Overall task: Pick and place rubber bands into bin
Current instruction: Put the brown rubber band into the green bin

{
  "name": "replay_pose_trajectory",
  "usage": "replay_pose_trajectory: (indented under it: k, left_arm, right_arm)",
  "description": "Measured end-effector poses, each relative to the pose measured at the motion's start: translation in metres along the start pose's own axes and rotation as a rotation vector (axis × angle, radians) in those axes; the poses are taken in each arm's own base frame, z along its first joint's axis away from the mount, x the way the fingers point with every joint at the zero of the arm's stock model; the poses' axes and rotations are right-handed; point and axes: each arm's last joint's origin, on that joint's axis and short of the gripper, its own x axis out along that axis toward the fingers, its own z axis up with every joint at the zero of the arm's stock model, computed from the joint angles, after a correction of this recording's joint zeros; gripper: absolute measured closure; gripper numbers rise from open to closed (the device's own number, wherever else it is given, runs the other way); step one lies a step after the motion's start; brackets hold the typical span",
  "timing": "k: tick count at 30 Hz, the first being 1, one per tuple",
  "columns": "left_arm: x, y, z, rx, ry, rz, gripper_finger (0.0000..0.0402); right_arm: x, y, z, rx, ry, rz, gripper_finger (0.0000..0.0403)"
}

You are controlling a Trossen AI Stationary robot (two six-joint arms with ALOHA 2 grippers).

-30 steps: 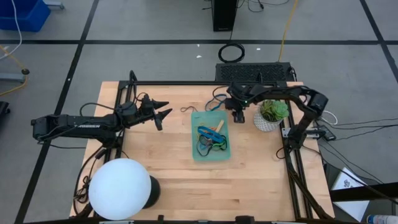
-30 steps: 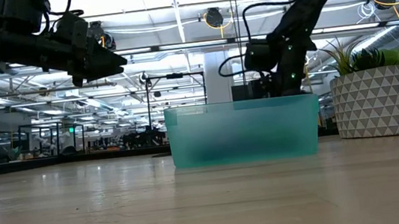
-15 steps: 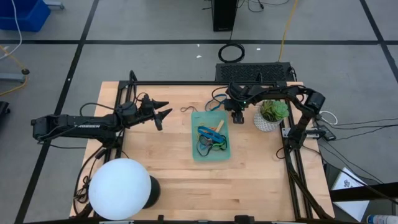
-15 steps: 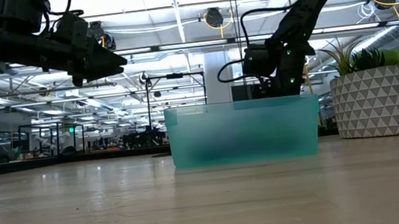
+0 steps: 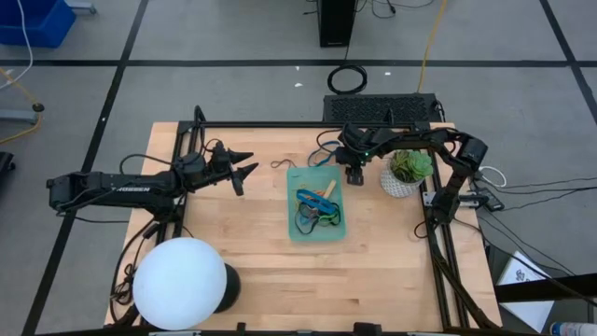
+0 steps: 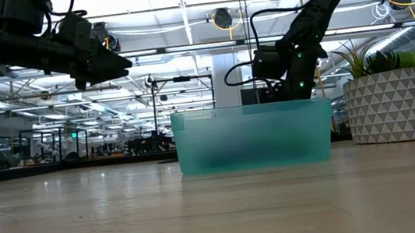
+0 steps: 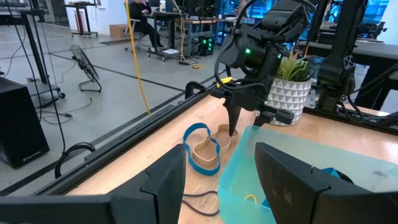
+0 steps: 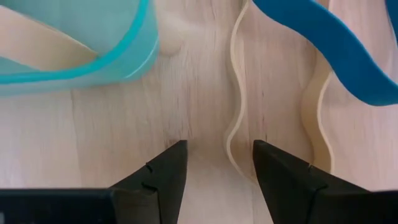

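Right gripper [image 8: 214, 163] spread above a wavy tan rubber band [image 8: 235, 106] on pale wood just beside translucent teal bin [image 5: 315, 206]; left gripper [image 5: 244, 166] spread, well away from it.

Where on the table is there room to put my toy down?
Bare wood lies in front of the bin, between it and the white globe. It is crowded behind the bin: loose rubber bands, the right gripper and the plant pot.

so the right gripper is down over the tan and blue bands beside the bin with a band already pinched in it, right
Not pinched: the right wrist view shows the right gripper open and empty, the tan rubber band lying on the wood between its fingers. It is down over the bands beside the bin.
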Motion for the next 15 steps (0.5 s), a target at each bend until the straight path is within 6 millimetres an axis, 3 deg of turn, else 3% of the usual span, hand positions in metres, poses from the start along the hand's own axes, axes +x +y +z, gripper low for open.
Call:
replay_pose_trajectory:
  k: [8, 15]
  left_arm:
    - [0.0, 0.0, 0.0, 0.0, 0.0, 0.0, 0.0201]
    - [0.0, 0.0, 0.0, 0.0, 0.0, 0.0, 0.0201]
  right_arm:
    - [0.0, -0.0001, 0.0002, 0.048, -0.002, -0.001, 0.0246]
    - [0.0, -0.0001, 0.0001, 0.027, 0.0, -0.002, 0.0341]
